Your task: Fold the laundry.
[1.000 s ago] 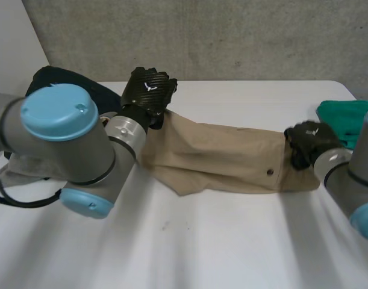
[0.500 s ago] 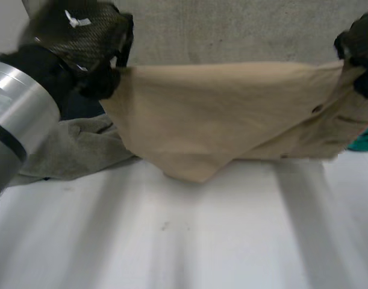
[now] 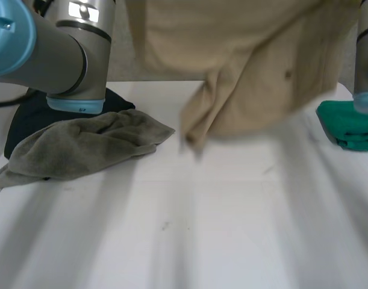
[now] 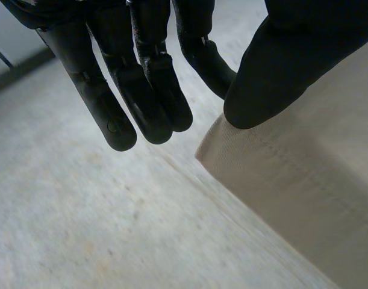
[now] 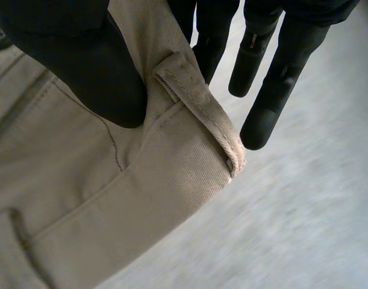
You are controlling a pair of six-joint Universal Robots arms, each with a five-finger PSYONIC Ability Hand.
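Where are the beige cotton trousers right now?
The beige trousers hang over the white table in the head view, between the crumpled grey-green towel at left and the folded green cloth at right; the left hand and right hand each pinch them.

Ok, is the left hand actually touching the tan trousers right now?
Touching. In the left wrist view the thumb of the left hand presses on a corner of the tan trousers, pinching it against a finger.

Tan trousers [image 3: 250, 66]: upper part cut off by the head view's top edge; lower hem blurred.
Green cloth [image 3: 346, 129]: cut off at the side edge, partly behind the right arm [image 3: 367, 60].
Dark cloth [image 3: 27, 120]: mostly hidden under the grey towel [image 3: 81, 147].
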